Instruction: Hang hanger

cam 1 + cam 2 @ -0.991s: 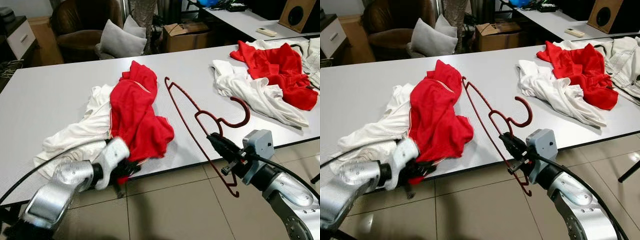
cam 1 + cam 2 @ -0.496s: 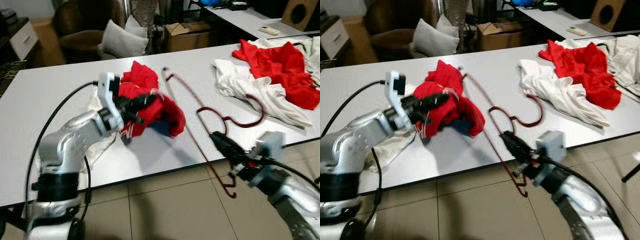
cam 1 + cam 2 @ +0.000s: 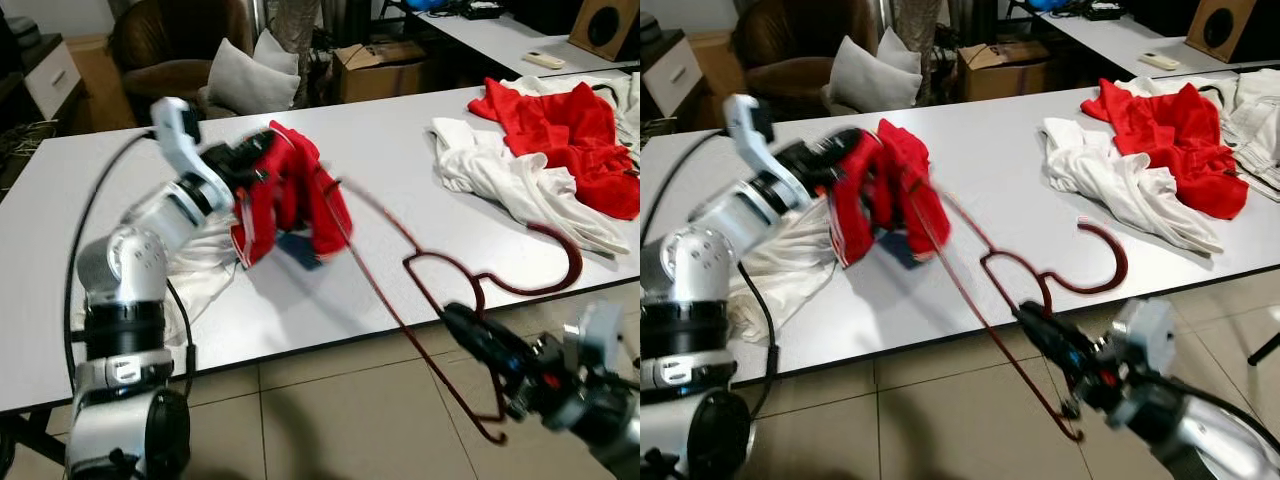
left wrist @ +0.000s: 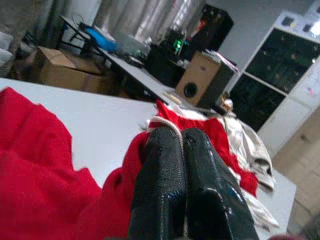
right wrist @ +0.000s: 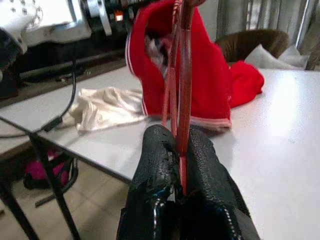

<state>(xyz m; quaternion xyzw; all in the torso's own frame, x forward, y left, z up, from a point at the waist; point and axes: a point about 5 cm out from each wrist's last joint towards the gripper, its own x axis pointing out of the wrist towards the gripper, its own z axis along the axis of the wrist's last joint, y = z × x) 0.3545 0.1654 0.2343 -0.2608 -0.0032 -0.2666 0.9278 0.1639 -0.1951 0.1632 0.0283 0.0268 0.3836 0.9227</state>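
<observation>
1. The left gripper (image 3: 262, 160) is raised above the counter (image 3: 400, 150), its jaws pinching a red garment (image 3: 290, 200) that hangs off the surface.
2. The right gripper (image 3: 1040, 325), beyond the counter's near edge, has its jaws clamped on the dark red hanger (image 3: 1080, 285) (the wrist view shows the wire between them).
3. The hanger's hook shows against the tabletop; its far end reaches into the lifted garment.
4. A white garment (image 3: 205, 270) lies beneath.

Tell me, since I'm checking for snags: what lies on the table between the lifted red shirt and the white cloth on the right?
Bare table in the left eye view; the hanger crosses nearer the edge, between red shirt and white cloth.
</observation>
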